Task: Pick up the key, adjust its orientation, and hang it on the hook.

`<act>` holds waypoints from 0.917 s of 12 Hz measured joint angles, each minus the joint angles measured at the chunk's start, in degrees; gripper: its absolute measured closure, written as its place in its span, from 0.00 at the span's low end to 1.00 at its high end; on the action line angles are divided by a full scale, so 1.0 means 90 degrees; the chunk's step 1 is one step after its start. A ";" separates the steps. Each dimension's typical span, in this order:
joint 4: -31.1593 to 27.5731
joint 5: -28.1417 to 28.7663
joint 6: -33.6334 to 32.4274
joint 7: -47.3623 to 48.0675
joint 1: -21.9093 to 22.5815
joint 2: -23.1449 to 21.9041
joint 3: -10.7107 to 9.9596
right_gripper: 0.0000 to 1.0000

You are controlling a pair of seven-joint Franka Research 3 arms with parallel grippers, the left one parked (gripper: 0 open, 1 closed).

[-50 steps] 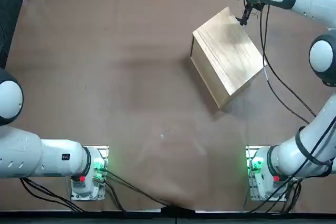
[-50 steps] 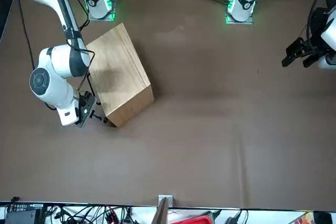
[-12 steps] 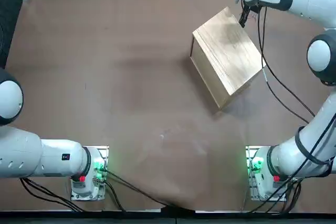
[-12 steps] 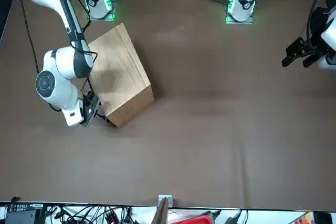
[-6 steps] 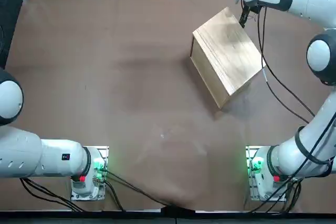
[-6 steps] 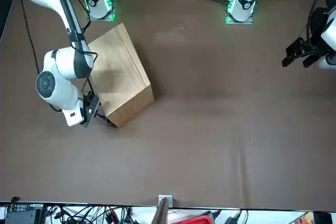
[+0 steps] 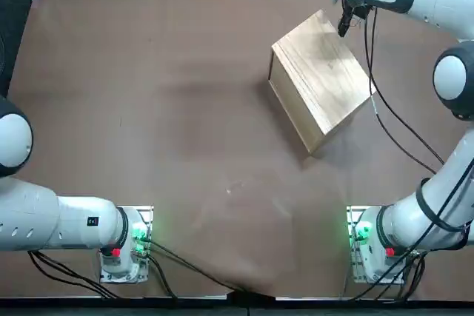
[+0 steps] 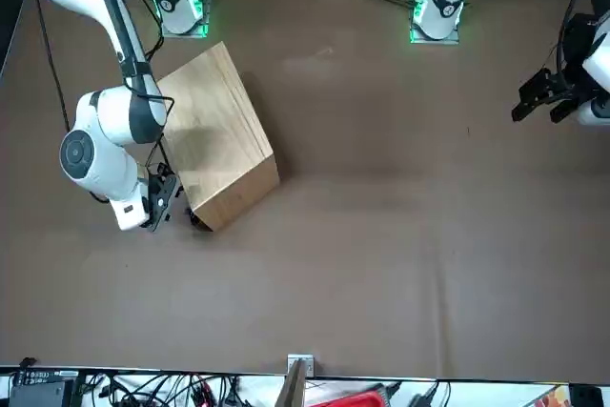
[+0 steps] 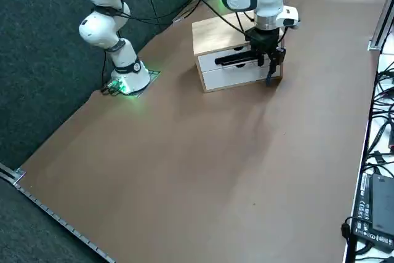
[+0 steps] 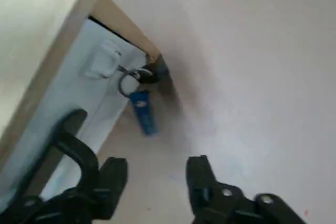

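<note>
The right gripper [image 10: 156, 182] hovers at the white-fronted wooden box [image 7: 322, 79], its two black fingers [image 10: 113, 182] apart and a small blue-and-black key [image 10: 143, 113] outside their grasp.

Seen from overhead, with 12 o'clock at the table's far edge, the box sits toward 1 o'clock from the middle of the brown table [image 7: 178, 138], its long sides slanting from about 11 to 5 o'clock; the gripper is off its far end, at roughly 1 o'clock from its centre. In the wrist view, the key and its dark ring [image 10: 122, 86] are at one corner of the drawer front [image 10: 79, 87], just beside a small white hook [image 10: 105, 59]; whether the ring is seated on it cannot be told.
</note>
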 joint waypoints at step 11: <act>0.0363 0.0016 -0.0537 -0.0090 -0.0627 -0.0019 -0.0068 0.00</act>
